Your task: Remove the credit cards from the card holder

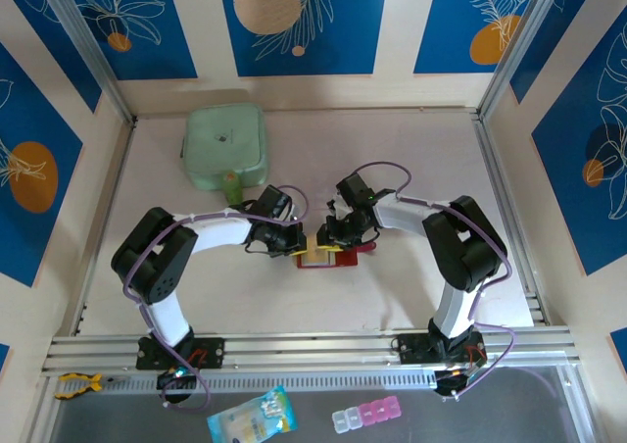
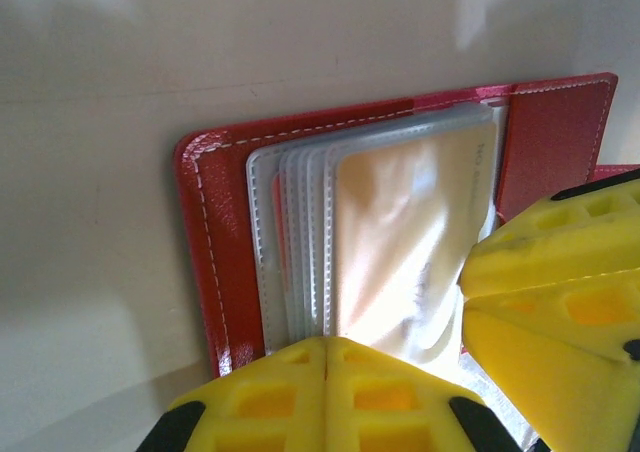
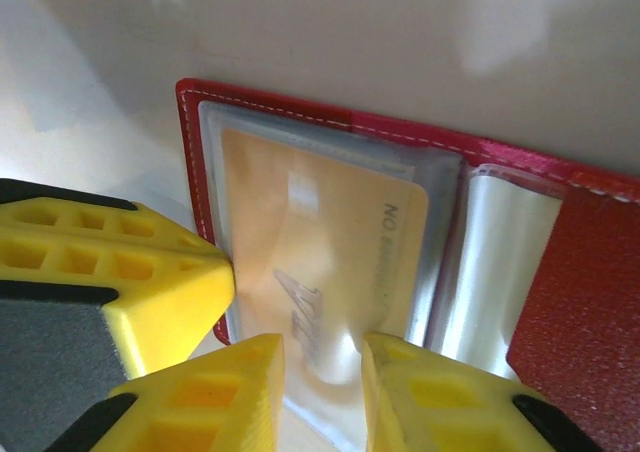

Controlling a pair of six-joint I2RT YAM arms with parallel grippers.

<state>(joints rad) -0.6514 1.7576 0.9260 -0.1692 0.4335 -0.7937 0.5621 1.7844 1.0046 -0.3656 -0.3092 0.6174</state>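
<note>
The card holder point(image 1: 326, 258), dark red, lies open on the table between both arms. Its clear sleeves point(image 2: 300, 242) fan out, and the top one holds a tan-gold credit card point(image 2: 400, 232), printed "NO" along one edge point(image 3: 320, 242). My left gripper point(image 2: 326, 350) is nearly shut, its tips most likely pinching the near edge of the sleeves. My right gripper point(image 3: 322, 372) stands narrowly open. Its yellow fingertips point(image 3: 262, 387) sit on either side of a bulge in the top sleeve over the card. The two grippers nearly touch point(image 1: 318, 237).
A mint-green square pouch point(image 1: 225, 147) lies at the back left of the table. Metal rails point(image 1: 313, 345) run along the near edge. Below them lie a blue-white packet point(image 1: 250, 418), a pink and clear pill box point(image 1: 364, 417) and a yellow clamp point(image 1: 76, 382).
</note>
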